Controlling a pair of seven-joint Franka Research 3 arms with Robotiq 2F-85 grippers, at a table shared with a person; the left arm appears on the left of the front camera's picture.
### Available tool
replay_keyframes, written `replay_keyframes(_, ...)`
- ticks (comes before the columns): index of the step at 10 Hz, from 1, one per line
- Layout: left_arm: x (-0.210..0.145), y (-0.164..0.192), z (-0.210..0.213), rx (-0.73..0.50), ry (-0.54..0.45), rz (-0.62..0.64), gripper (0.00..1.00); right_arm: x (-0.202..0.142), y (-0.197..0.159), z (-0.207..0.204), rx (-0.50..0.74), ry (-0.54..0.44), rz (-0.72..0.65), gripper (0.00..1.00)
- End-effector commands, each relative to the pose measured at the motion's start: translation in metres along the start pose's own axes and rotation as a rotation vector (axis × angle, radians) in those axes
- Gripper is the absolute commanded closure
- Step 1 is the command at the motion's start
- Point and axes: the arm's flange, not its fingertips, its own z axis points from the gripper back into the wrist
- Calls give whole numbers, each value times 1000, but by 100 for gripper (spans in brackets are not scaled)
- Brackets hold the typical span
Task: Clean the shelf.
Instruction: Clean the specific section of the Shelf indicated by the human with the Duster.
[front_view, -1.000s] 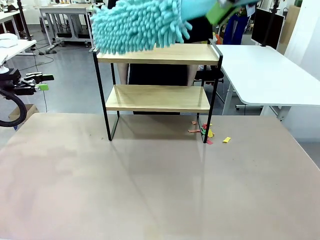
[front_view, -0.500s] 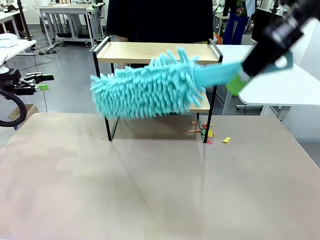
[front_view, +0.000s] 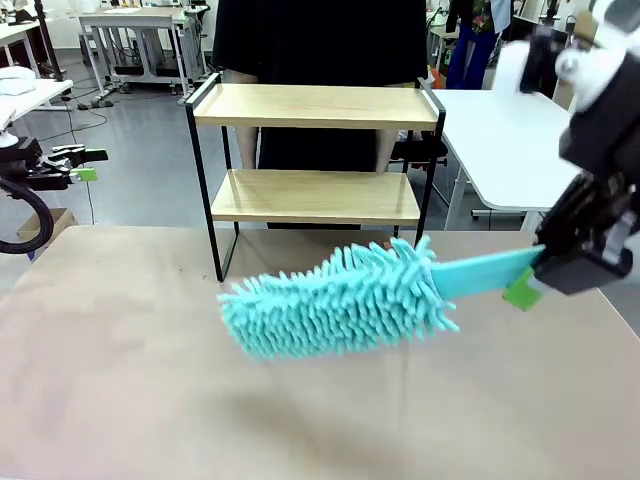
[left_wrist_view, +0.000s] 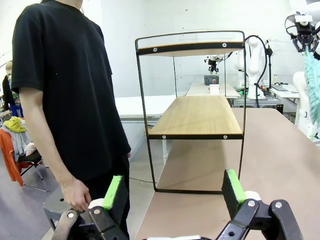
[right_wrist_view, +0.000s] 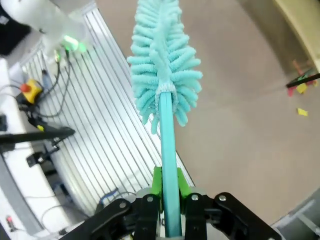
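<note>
Right gripper (front_view: 528, 281): clenched on the flat turquoise handle of the duster; in the right wrist view the green pads (right_wrist_view: 157, 183) press the handle from both sides.
Duster (front_view: 340, 300): fluffy turquoise microfibre head, held roughly level over the table in front of the shelf, handle running right toward the gripper, head pointing left. Whether the fibres touch the tabletop, cannot tell.
Left gripper (left_wrist_view: 175, 192): released, jaws spread wide with nothing between them; in the front view it sits at the far left edge (front_view: 75, 165), off the table and well apart from the shelf.
Shelf (front_view: 315, 150): upright at the far middle of the table, both wooden boards bare; the duster hangs in front of and below its lower board, not touching the frame.
Paper scraps (right_wrist_view: 301, 88): small coloured bits on the table by one black foot of the shelf.
Table (front_view: 120, 380): brownish, matte surface.
Person (left_wrist_view: 70, 95): black T-shirt, standing just beyond the shelf at the far side, one hand (left_wrist_view: 75, 194) hanging low.
</note>
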Motion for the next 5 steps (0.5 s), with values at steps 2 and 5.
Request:
replay_keyframes(2, 2, -3, 0, -2, 1, -12, 0, -36, -27, -15, 35, 17, 40, 87)
replay_keyframes(5, 2, -3, 0, -2, 1, -12, 0, -33, -29, -22, 31, 32, 13, 87)
